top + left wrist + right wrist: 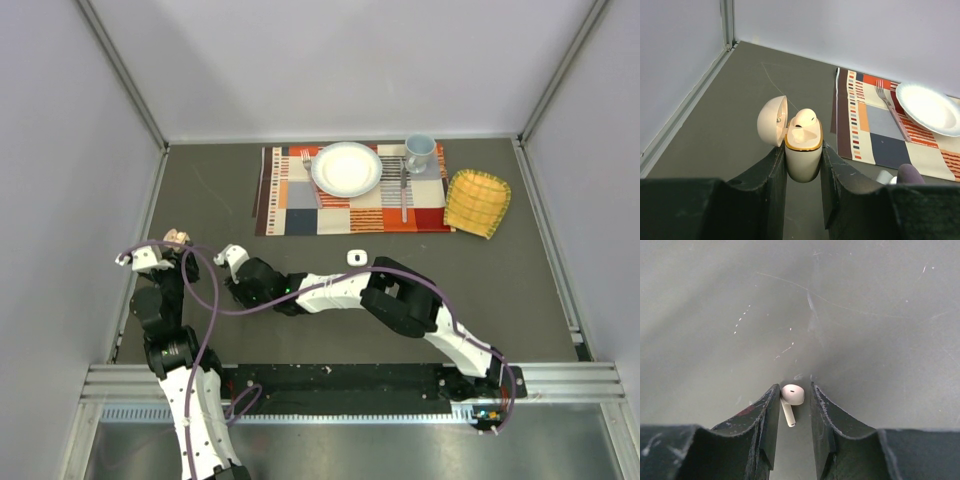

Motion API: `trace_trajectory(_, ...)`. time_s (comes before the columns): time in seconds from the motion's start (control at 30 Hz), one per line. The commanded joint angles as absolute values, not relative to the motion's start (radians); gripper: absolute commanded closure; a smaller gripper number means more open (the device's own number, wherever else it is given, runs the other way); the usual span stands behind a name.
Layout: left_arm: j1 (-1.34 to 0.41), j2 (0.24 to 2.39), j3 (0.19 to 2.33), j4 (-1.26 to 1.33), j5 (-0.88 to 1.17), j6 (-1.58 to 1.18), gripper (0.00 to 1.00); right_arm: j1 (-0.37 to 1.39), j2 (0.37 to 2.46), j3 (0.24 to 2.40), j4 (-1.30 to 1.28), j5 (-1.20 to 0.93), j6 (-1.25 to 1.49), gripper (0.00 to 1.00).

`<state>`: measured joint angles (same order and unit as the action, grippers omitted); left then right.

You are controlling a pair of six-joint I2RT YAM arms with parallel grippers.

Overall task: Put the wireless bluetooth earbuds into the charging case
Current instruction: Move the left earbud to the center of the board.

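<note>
My left gripper (802,146) is shut on a pale pinkish-beige charging case (803,160) with a gold rim, held upright above the table. Its lid (771,121) hangs open to the left, and one pinkish earbud (804,119) sits in the case. From above, the case (177,236) shows at the table's left side. My right gripper (794,386) is low over the table just right of it, its jaws on either side of a second earbud (792,394) lying on the surface. That earbud touches the left finger; a narrow gap remains at the right finger.
A patterned placemat (300,205) at the back carries a white plate (347,168), a fork (308,165), a knife (404,190) and a blue mug (419,152). A yellow cloth (477,202) lies to its right. A small white object (357,257) rests mid-table. A wall stands close on the left.
</note>
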<state>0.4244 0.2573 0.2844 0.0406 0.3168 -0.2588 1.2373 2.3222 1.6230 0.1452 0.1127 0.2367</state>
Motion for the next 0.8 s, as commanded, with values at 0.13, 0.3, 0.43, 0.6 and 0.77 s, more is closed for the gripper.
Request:
trace_trajectory(0.13,0.431,0.249,0.311,0.083,0.331,-0.255,1.0,1.258,2.306,1.614,0.081,0.132,0.247,0.72)
trace_trajectory(0.3,0.43,0.25,0.308,0.092,0.35,-0.256,1.0,1.246,2.257,1.556,0.086,0.18,0.281,0.78)
trace_trajectory(0.43,0.43,0.247,0.308,0.103,0.373,-0.262,1.0,1.201,2.163,1.433,0.127,0.184,0.35,0.78)
trace_trajectory(0.6,0.428,0.247,0.293,0.123,0.402,-0.281,1.0,1.149,2.028,1.222,0.199,0.199,0.406,0.79)
trace_trajectory(0.77,0.42,0.245,0.244,0.239,0.524,-0.353,1.0,1.12,1.859,1.002,0.207,0.267,0.485,0.79)
